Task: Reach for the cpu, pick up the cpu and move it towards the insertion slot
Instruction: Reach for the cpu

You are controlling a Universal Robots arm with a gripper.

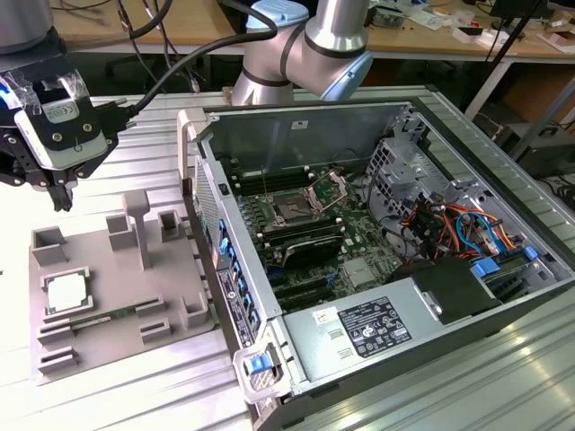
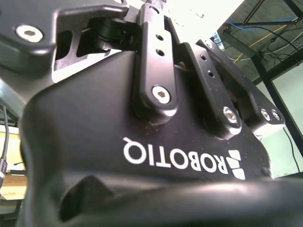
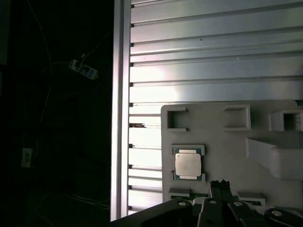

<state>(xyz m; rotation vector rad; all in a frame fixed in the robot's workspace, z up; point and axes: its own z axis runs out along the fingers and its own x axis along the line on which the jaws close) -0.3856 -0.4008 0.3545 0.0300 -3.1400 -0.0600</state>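
- The gripper is hanging tip-down over the slatted metal table, just beyond the far edge of the grey plastic tray and above it, touching nothing
- The cpu is lying flat with its silvery top up in a shallow square recess of the tray, toward the exterior view's left; the raised corners around it seem to be keeping it square and in a known spot, leaving its top and edges free from above
- In the first wrist view the cpu is showing near the gripper's dark tip but apart from it, so the camera is looking almost straight down on the chip
- The gripper is shut; it is carrying nothing, since the chip is resting in its recess
- The insertion slot is sitting on the motherboard inside the open computer case, well apart from the cpu, toward the exterior view's right
- Its hinged metal bracket is standing lifted, leaving the dark socket exposed, presumably to take the chip
- By my judgement the reach is under way and the pick is not yet made
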